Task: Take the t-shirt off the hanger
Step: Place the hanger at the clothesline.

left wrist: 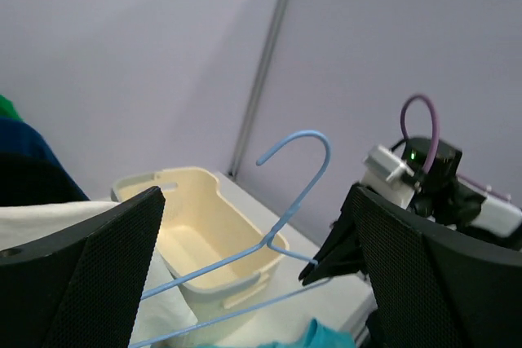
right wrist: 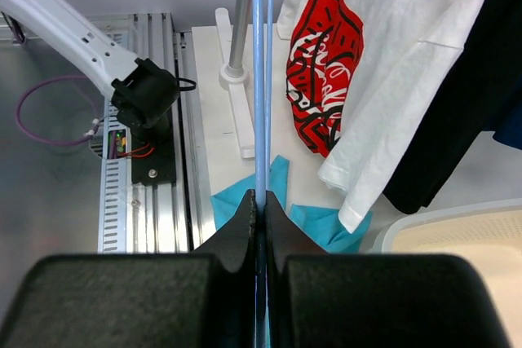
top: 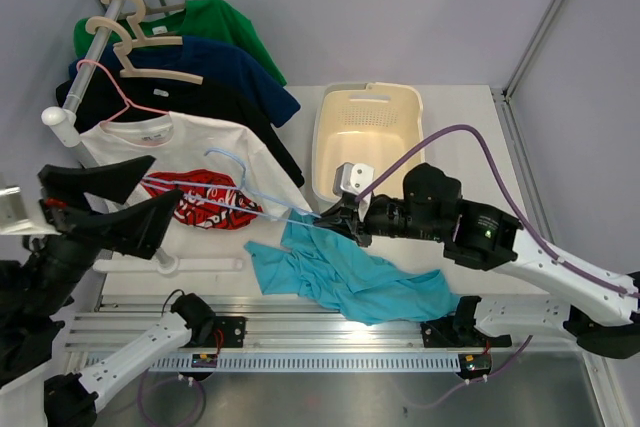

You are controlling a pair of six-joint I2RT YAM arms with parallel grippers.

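Cream basket (top: 370,89) nr rack (top: 62,117) w/ 4 hung shirts (top: 215,97).

Bright, even light, probably from overhead, leaves only soft shadows under the teal shirt (top: 350,282). In the right wrist view the near fingers (right wrist: 122,299) blur at 6 o'clock.

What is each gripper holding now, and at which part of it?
Right gripper: shut on the light blue wire hanger, at the end where two wires converge. Left gripper: open, holding nothing.

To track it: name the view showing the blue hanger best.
Left wrist: the hanger shows hook and both arms clearly. Top external shows it faint over the white shirt; right wrist, only two wires leaving the right gripper.
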